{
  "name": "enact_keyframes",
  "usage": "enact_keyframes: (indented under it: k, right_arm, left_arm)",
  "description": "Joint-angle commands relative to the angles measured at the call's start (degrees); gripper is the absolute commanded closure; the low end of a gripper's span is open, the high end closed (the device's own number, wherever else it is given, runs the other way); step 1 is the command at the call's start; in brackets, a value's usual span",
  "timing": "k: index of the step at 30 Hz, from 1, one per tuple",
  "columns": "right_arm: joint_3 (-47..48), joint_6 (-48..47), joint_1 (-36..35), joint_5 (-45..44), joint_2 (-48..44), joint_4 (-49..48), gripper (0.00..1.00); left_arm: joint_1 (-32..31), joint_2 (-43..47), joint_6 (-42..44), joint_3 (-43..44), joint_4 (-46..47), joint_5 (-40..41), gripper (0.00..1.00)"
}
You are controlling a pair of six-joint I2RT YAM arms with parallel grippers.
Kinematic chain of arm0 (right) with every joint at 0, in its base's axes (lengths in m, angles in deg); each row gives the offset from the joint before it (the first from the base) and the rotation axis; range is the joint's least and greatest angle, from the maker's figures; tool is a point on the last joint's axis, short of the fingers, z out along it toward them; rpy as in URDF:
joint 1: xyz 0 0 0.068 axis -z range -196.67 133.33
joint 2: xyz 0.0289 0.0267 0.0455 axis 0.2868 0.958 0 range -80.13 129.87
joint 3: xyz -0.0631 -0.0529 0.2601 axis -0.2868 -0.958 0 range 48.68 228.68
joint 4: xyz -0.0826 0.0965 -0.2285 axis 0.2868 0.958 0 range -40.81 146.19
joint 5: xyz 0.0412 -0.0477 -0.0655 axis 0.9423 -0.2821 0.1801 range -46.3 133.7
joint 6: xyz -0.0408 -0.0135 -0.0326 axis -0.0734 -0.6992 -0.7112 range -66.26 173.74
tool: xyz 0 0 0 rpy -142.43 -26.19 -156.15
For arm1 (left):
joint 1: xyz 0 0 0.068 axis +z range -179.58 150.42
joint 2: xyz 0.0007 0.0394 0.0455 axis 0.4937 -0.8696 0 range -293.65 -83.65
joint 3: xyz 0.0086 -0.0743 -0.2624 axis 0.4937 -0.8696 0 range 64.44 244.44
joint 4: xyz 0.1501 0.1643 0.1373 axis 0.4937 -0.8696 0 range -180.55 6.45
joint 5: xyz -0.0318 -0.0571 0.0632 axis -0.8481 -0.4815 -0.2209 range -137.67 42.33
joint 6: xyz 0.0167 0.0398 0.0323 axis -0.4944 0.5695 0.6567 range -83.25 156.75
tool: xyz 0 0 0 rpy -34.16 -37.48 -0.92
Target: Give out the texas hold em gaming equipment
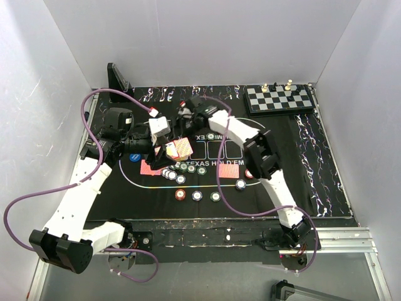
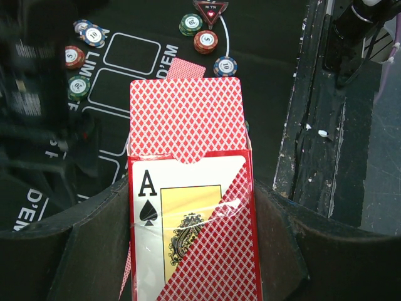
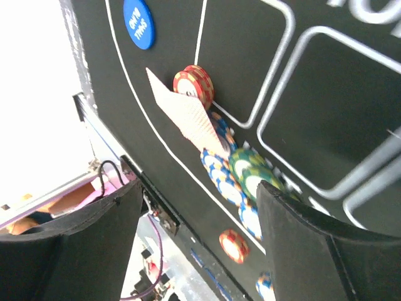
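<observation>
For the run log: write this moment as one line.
left gripper: shut on red patterned card box, flap open | right gripper: open, pointing toward round poker chips on black felt mat

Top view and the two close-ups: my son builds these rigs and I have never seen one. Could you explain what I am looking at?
The top view looks down on a left arm and a right arm, bolted side by side at the near edge. Each close-up comes from a camera on one wrist, so that arm's own dark fingers show at the bottom. On the black felt mat lie poker chips, a loose card and a blue disc. A chessboard sits at the far right. The left gripper is clamped on a red card box with its flap open. The right gripper is open and holds nothing.
</observation>
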Motion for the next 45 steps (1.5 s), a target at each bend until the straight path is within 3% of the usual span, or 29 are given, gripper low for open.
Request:
enact_keyframes:
  k: [1, 10, 18, 25, 39, 45]
  right_arm:
    - [-5.6, 0.5, 6.8, 1.5, -16.0, -3.2, 0.17]
    - [-29.1, 4.3, 15.3, 7.8, -40.0, -11.7, 0.13]
    - [-47.2, 12.4, 13.7, 17.4, -54.7, -29.0, 0.11]
    - [-47.3, 11.2, 7.0, 16.8, -52.2, -28.3, 0.1]
    - [-46.2, 14.9, 1.9, 17.6, -46.0, -34.9, 0.08]
    - [-46.6, 15.2, 1.9, 18.2, -44.8, -34.3, 0.31]
  left_arm:
    - [0.4, 2.4, 0.8, -0.8, 1.2, -1.4, 1.0]
    - [0.4, 1.0, 0.5, -2.8, 2.2, -2.5, 1.0]
    - [0.4, 0.4, -0.7, -4.2, 5.2, -2.9, 1.0]
    - [0.4, -0.2, -1.9, -3.3, 6.2, -3.3, 1.0]
    - [0.4, -0.1, -1.8, -2.1, 6.1, -3.5, 1.0]
    - [0.4, 0.0, -1.9, -1.9, 6.1, -3.4, 1.0]
